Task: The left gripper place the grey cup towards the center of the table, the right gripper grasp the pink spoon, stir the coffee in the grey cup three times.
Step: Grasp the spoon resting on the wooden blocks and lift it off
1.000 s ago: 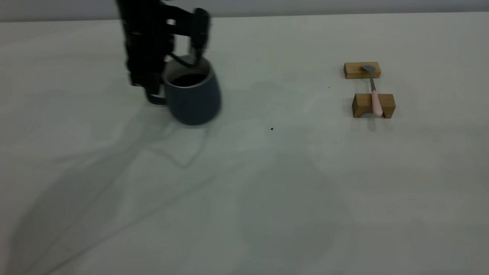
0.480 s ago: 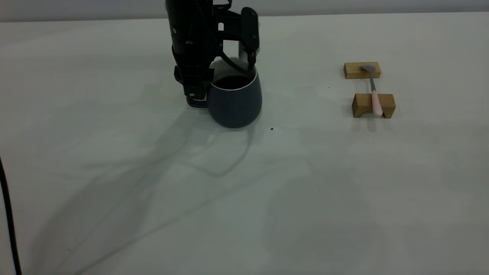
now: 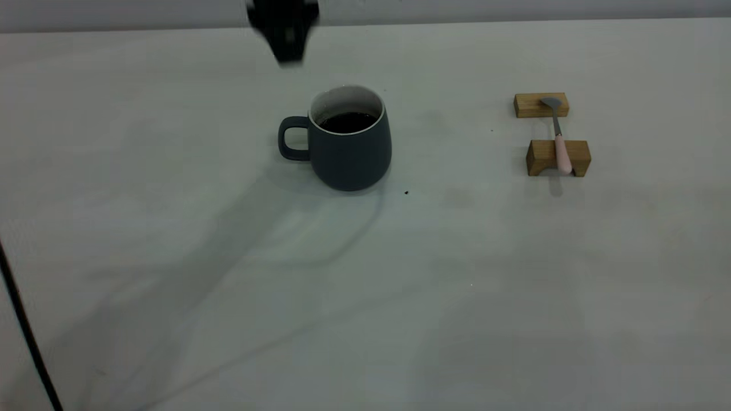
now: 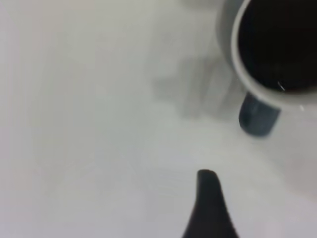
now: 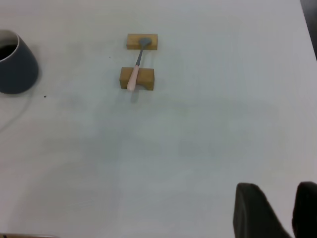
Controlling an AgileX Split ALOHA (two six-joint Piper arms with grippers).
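Note:
The grey cup stands upright near the middle of the table, its handle pointing left, with dark coffee inside. My left gripper hangs above and behind the cup, clear of it. In its wrist view only one dark finger shows, beside the cup's handle, and nothing is held. The pink spoon lies across two wooden blocks at the right. My right gripper hovers well away from the spoon, its fingers slightly apart and empty. It is out of the exterior view.
The spoon's bowl rests on the far tan block and its handle on the near one. A black cable crosses the lower left corner. A tiny dark speck lies just right of the cup.
The left gripper carried the cup rightwards to the table's middle, let go of it and rose away. The cup now stands alone. The spoon has not moved.

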